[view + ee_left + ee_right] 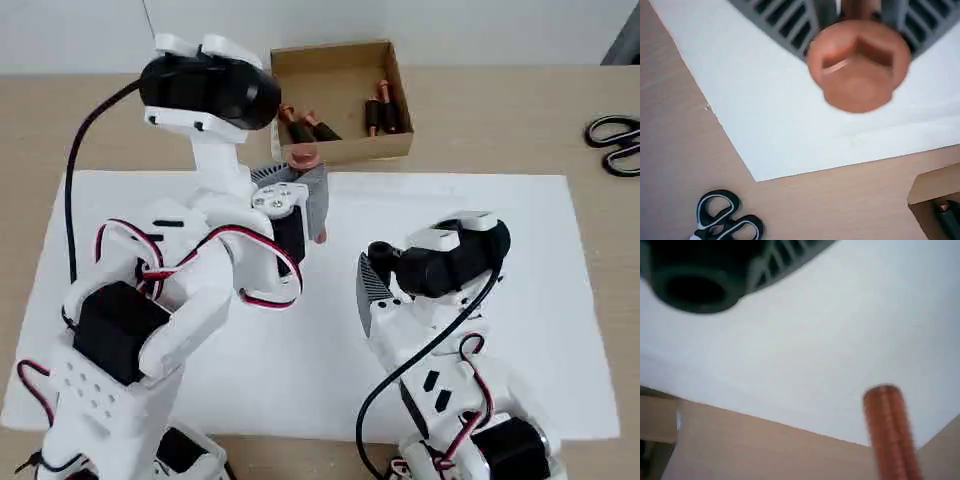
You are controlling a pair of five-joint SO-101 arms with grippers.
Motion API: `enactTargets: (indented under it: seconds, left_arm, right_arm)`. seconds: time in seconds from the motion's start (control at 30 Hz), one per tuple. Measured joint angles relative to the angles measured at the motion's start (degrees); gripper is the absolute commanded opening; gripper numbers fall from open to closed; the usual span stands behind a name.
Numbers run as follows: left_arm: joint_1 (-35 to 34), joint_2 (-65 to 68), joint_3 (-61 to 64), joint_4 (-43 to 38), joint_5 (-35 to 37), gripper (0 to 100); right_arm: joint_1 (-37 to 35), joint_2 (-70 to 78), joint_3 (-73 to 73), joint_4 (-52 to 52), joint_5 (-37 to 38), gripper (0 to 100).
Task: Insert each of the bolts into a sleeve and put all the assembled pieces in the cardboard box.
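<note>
My left gripper (305, 190) is shut on a copper bolt (304, 158), held over the far edge of the white sheet, just in front of the cardboard box (345, 150). The bolt's hexagonal head (857, 65) fills the left wrist view between the grey fingers (780, 17). Its threaded shank (890, 432) also shows in the right wrist view. My right gripper (372, 275) stands nearer the front, shut on a dark sleeve (695, 287) whose open bore faces the camera. Several assembled copper-and-black pieces (385, 108) lie in the box.
A white paper sheet (520, 260) covers the middle of the wooden table. Black-handled scissors (615, 140) lie at the far right on bare wood, and show as scissors (725, 225) in the left wrist view. A corner of the box (935, 192) is there too.
</note>
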Motion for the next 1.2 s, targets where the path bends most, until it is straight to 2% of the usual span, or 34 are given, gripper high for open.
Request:
enactTargets:
  seconds: [0.17,0.77,1.2]
  left_arm:
    - [0.0,0.0,0.0,0.0,3.8,1]
    - [0.0,0.0,4.0,-1.8,5.5,1]
    - [1.9,0.0,7.0,-1.5,5.5,1]
  right_arm:
    - [-2.2,0.0,0.0,0.0,0.0,0.4]
    - [-10.3,-0.1,1.6,0.0,0.0,0.4]
    - [-10.8,0.0,2.4,0.0,0.0,0.4]
